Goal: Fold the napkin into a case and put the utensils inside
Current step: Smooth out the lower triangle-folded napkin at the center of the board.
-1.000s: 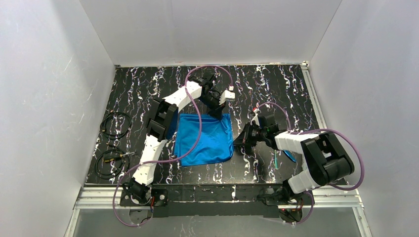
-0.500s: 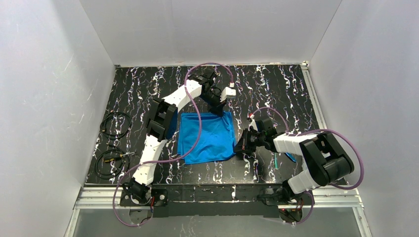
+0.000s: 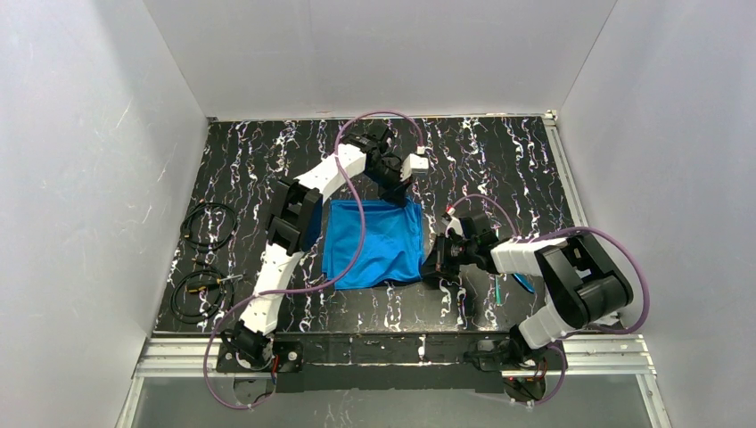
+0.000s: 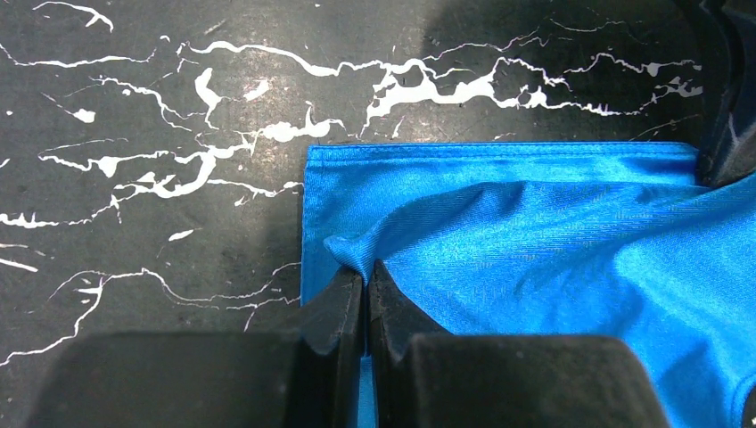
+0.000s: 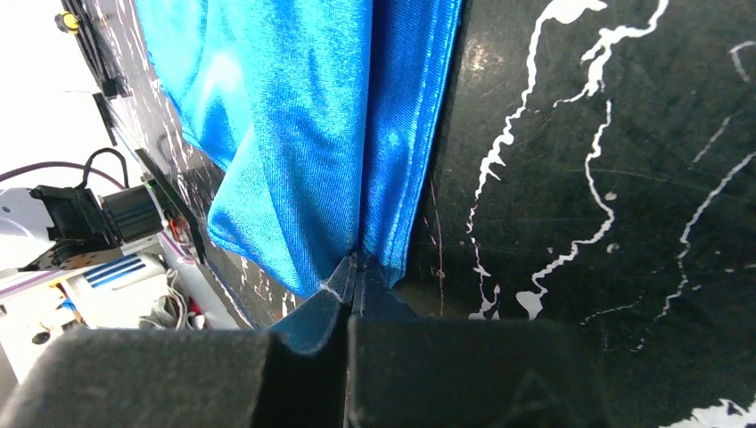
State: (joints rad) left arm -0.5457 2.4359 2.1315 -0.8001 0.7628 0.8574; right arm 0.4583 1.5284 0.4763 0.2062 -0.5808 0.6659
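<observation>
The bright blue napkin (image 3: 374, 245) lies on the black marbled table, folded in layers. My left gripper (image 3: 398, 198) is shut on a pinch of its far right corner; in the left wrist view (image 4: 365, 272) the cloth (image 4: 535, 259) bunches at the closed tips. My right gripper (image 3: 430, 267) is shut on the napkin's near right edge; in the right wrist view (image 5: 357, 266) the cloth (image 5: 294, 134) hangs from the tips. A green and a blue utensil (image 3: 522, 282) lie beneath the right arm, mostly hidden by it.
Two coiled black cables (image 3: 207, 223) lie on the table's left side. Purple cables (image 3: 357, 232) loop over the left arm and across the napkin. White walls enclose the table on three sides.
The left gripper has moved toward the far side and slightly right with the napkin. The cloth has shifted with it and its near edge has drawn in.
</observation>
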